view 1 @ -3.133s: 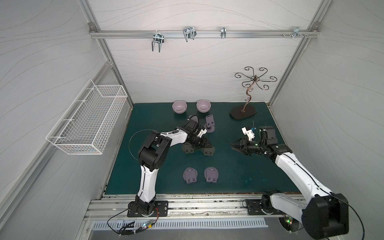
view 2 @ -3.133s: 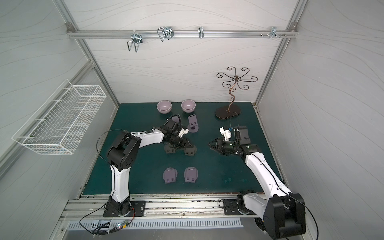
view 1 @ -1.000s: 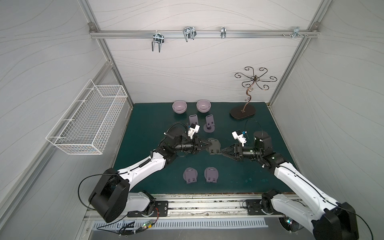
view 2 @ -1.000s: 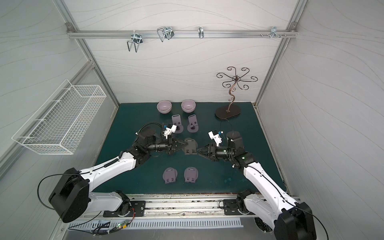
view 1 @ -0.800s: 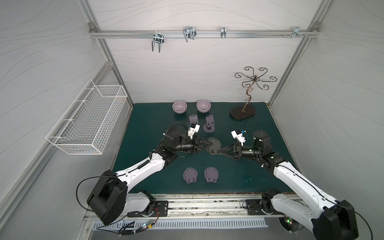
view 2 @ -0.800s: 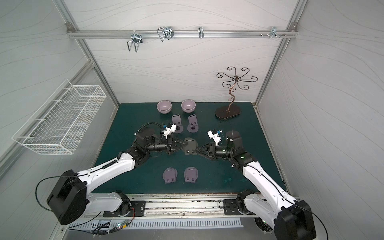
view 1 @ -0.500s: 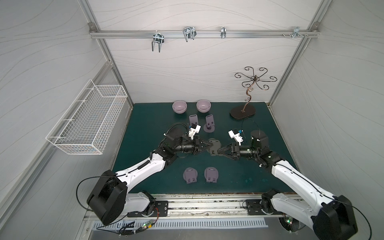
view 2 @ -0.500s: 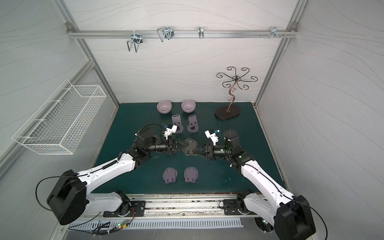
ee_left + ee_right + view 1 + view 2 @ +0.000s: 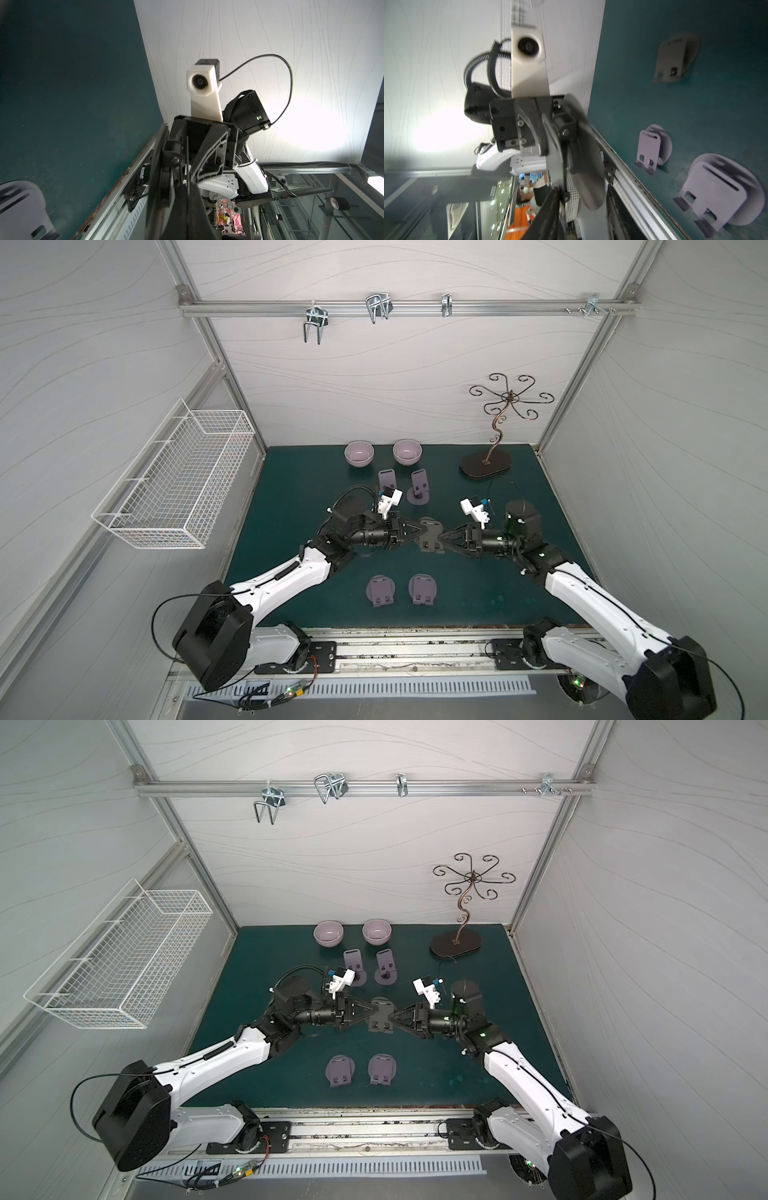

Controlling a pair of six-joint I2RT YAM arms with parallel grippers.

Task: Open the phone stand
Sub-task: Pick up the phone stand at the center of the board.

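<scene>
Already at the edge of the phone stand half a second ago, the right gripper [image 9: 442,537] has since drawn back slightly. The left gripper [image 9: 419,531] holds the stand clamped by its opposite edge, lifted above the middle of the green mat [image 9: 299,497]. The right jaws stand open at the edge facing them and do not pinch it yet. Only the left arm holds the part, so the right must still grip it before the unfolding pull can begin. The stand is dark grey, with a round base and a flat plate. These are joined at a hinge [image 9: 564,126] and lie almost flat together, not yet opened.
</scene>
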